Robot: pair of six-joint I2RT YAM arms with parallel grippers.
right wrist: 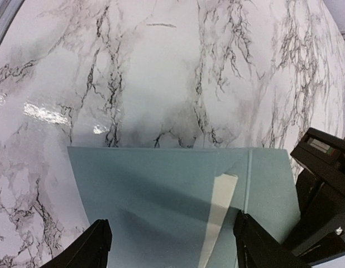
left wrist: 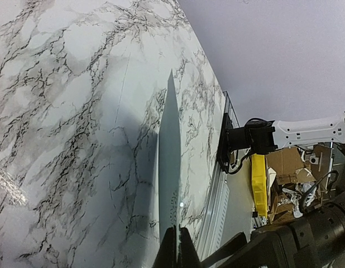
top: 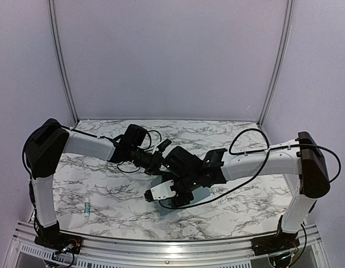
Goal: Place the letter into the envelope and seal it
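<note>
Marble-patterned table (top: pixel 228 212) enclosed by plain lilac walls (top: pixel 172 56).

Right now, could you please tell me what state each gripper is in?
Left gripper: shut on the edge of the envelope.
Right gripper: open, fingers either side of the envelope, not gripping it.

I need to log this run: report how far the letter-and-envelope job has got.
Not done yet: the letter sits partly inside the envelope, a tan strip showing. In hand: the left gripper is shut on the envelope's edge, holding it off the table; the right gripper hangs open over it. Left: pushing the letter fully in and sealing the flap.
</note>
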